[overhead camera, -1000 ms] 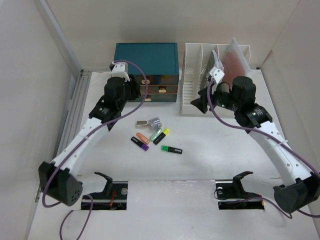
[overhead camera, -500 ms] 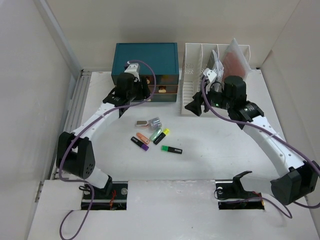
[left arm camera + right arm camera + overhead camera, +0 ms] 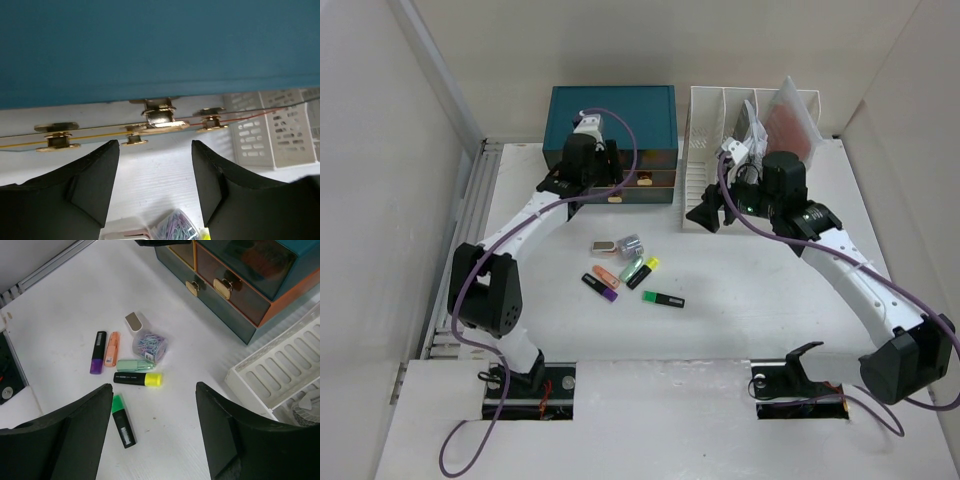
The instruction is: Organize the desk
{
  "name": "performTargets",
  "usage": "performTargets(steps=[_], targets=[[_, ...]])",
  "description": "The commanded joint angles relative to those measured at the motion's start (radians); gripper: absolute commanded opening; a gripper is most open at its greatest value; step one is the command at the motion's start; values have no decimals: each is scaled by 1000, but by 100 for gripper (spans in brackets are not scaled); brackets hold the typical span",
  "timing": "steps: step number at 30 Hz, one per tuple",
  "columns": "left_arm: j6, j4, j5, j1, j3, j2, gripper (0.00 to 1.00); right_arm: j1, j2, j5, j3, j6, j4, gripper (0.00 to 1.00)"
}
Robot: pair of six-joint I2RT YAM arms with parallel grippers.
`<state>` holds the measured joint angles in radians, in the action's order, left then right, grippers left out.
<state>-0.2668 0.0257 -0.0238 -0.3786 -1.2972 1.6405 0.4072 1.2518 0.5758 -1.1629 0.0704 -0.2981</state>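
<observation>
white desk (image 3: 760, 290) between plain beige walls (image 3: 380, 150), highlighters (image 3: 642, 272) scattered.

The top camera looks down from above and behind the arm bases (image 3: 790, 385) (they sit at its bottom edge), far enough back to take in the whole desk (image 3: 760, 290), with the cabinet (image 3: 612, 115) and rack (image 3: 705, 150) at the far side; the left wrist camera sits above the cabinet's front edge, looking down over it; the right wrist camera hangs higher, tilted down over the markers (image 3: 137, 378); all three share the cabinet, the rack and, probably, the clip box (image 3: 175, 227), which is blurred at the left wrist view's bottom edge.
</observation>
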Motion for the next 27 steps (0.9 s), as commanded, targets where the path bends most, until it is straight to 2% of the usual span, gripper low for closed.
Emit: performTargets(steps=[1, 6, 13, 19, 27], targets=[[-3, 34, -65, -15, -68, 18, 57, 7, -8, 6, -9, -20, 59, 73], [-3, 25, -145, -25, -90, 27, 58, 7, -8, 6, 0, -20, 68, 73], [-12, 16, -179, -36, -119, 48, 58, 7, -8, 15, 9, -29, 77, 73], [-21, 16, -214, -56, -128, 58, 53, 7, -8, 15, 28, -29, 86, 73], [-22, 6, -241, -65, -157, 85, 52, 7, -28, 15, 37, -29, 86, 73]])
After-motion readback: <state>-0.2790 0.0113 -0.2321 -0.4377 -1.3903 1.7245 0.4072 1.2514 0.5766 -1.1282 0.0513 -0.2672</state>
